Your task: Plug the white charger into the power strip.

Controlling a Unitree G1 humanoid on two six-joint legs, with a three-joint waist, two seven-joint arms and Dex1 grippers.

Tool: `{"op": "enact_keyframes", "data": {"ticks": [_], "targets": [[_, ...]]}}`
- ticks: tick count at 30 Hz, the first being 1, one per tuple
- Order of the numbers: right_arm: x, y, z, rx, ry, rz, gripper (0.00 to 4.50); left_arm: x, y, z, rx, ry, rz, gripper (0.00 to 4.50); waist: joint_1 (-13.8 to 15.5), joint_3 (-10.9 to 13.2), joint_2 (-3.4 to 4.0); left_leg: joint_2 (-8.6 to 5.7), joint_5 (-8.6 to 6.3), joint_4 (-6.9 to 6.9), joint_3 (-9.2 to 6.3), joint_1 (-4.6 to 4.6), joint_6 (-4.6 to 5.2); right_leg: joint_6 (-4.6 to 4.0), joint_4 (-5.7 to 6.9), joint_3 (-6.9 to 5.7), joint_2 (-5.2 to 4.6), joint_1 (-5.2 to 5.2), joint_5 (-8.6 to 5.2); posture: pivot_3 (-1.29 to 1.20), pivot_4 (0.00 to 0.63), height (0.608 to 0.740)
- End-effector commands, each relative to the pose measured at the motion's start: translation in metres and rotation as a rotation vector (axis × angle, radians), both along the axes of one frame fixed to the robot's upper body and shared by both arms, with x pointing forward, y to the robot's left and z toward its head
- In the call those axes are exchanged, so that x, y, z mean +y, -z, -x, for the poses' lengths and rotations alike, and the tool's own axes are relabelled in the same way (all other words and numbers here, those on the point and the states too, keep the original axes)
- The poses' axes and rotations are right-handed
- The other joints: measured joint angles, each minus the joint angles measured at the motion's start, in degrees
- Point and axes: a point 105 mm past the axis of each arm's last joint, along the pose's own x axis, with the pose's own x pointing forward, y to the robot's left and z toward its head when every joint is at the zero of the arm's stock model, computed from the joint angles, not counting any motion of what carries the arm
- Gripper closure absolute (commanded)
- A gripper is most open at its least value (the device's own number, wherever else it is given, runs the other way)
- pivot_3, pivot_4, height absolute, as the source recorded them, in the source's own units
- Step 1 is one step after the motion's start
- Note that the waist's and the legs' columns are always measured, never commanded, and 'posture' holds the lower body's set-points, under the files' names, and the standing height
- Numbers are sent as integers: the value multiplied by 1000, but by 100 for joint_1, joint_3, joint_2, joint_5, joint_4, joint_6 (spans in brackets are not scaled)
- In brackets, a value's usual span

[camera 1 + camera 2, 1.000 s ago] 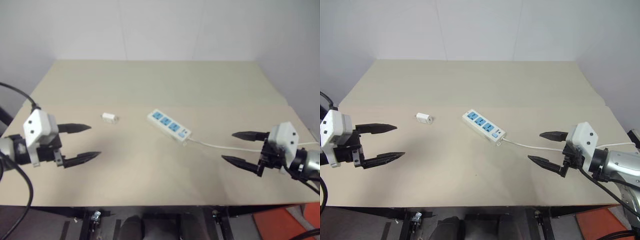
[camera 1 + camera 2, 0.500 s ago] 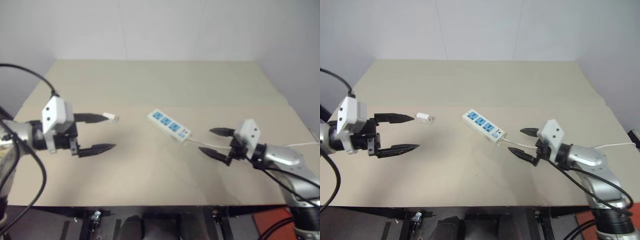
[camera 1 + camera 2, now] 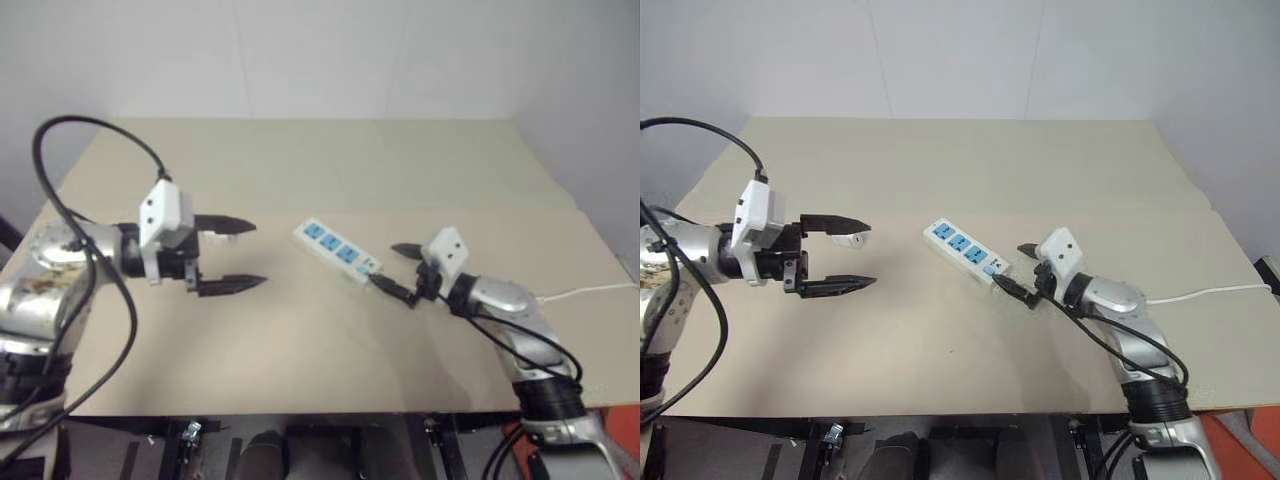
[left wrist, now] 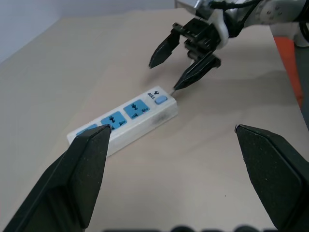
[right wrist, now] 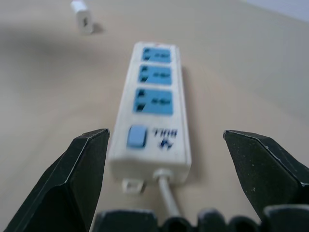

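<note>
Beige table. Strip (image 3: 967, 252) lies centre frame; charger (image 3: 851, 239) left of centre, well below the upper finger of the wide-open, empty left gripper (image 3: 835, 255). Right gripper (image 3: 1018, 268), wide and empty, straddles the strip's cord end. A careless close could shove the strip away. "BULL" printed beside the switch

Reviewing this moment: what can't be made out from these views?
- White charger: head views, the left gripper upper finger covers part of it; that part cannot be seen.
- Power strip: left wrist view, its end away from the switch sits behind a finger.
- Strip's cord: runs off the picture's edge; its end is unseen.
- Right gripper: open at the strip's switch end; contact unclear.
</note>
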Motion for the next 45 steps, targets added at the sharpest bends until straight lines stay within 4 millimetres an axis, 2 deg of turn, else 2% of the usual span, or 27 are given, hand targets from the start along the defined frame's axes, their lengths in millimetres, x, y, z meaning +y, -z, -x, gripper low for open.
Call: {"op": "enact_keyframes", "data": {"ticks": [1,6,12,18,22,27,37,43,45], "targets": [[3,-11,-5,-57,6,-31,53,-4,-7,1,-44,22,-1,0,0,0,0,1,0,0,0,0,0,0,0,0,1,0,0,0,150,740],[12,-16,-9,-65,-25,-117,53,-4,-5,1,-38,21,9,0,-3,0,1,1,0,0,-2,-12,0,0,1,-1,1,-12,0,0,150,740],[22,-10,-19,-71,-16,-151,53,-1,-4,-5,-29,15,20,0,-13,1,2,1,0,0,-2,-11,0,0,5,0,3,-15,0,0,150,740],[30,-2,-19,-64,-39,-164,53,-3,-6,-8,-32,29,23,0,-12,0,2,-3,0,2,-1,-34,0,0,8,1,-2,-35,1,0,150,740],[33,8,-19,-45,-39,-159,53,-2,-5,-7,-30,34,25,0,-16,0,2,-4,4,9,1,-75,-7,-1,66,4,-2,-90,2,0,150,740],[34,24,-22,-5,-29,-148,53,-1,-4,-7,-32,31,19,0,-37,0,2,-4,5,9,5,-73,-8,-1,64,6,-2,-89,2,0,150,740],[44,35,-27,45,-50,-181,53,0,-3,-5,-25,26,24,0,-109,0,2,-3,5,9,3,-71,-8,-1,66,6,-1,-88,2,0,150,740],[53,58,-31,110,-64,-170,53,1,-3,-4,-23,19,22,0,-209,-1,1,1,5,8,4,-51,-8,-1,71,14,2,-79,3,0,150,740],[54,63,-32,120,-69,-158,445,4,-3,-3,-24,9,18,0,-229,-2,0,2,5,8,3,-40,-8,-1,69,20,2,-74,3,0,150,740]]}}
